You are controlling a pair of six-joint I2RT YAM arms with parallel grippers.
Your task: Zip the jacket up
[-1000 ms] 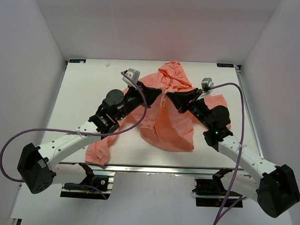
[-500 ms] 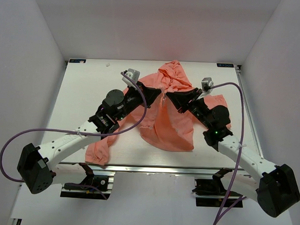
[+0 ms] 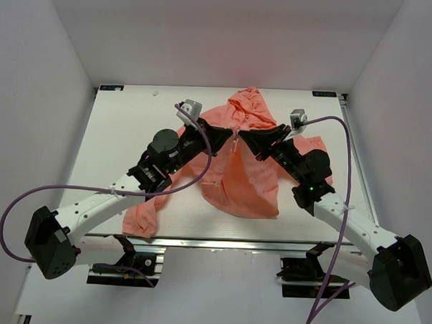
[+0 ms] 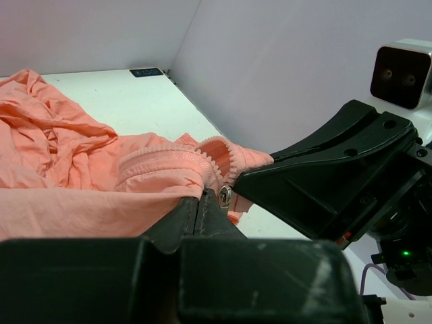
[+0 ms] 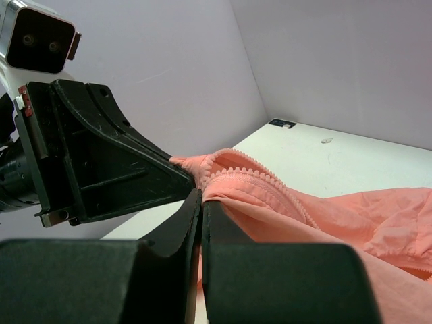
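Right jaws crept slightly away from bases; both pairs pinching jacket (image 3: 240,184) zipper edge (image 4: 169,156), tips close together.

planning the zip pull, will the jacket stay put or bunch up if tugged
Likely bunches: the jacket lies in soft wrinkles and curls where the left gripper pinches it. It looks thin and light, so a tug probably drags it across the table unless the right gripper anchors it.
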